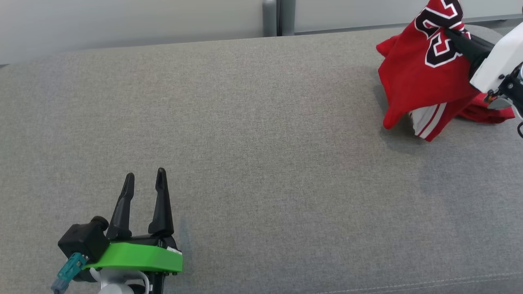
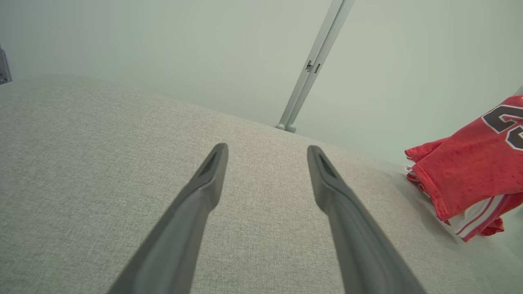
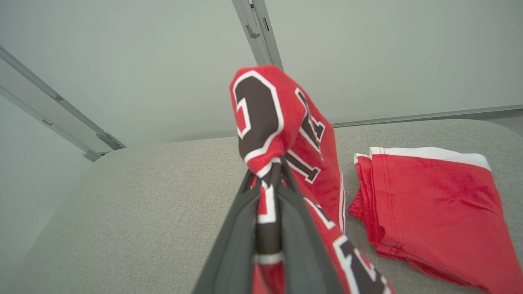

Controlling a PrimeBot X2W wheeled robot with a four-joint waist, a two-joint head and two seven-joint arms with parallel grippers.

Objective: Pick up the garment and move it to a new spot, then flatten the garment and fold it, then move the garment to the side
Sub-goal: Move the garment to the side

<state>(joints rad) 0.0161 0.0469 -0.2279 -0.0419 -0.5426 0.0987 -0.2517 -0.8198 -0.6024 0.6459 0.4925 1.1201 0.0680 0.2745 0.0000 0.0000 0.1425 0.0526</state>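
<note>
On grey surface (image 1: 261, 122) by pale wall (image 1: 122, 24), R hand (image 3: 266, 179) grips garment (image 1: 412, 77), L hand (image 1: 145, 179) open.

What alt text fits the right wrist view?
The right gripper is shut on a bunched red jersey with black-and-white numbers, holding it above a grey cushion. More red cloth with a white edge lies on the cushion to its right.

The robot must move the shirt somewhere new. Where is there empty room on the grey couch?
The wide middle of the couch is bare, from the open left gripper to the back wall. The far right corner is crowded: the red shirt hangs pinched in the right gripper, with red cloth lying beside it.
</note>
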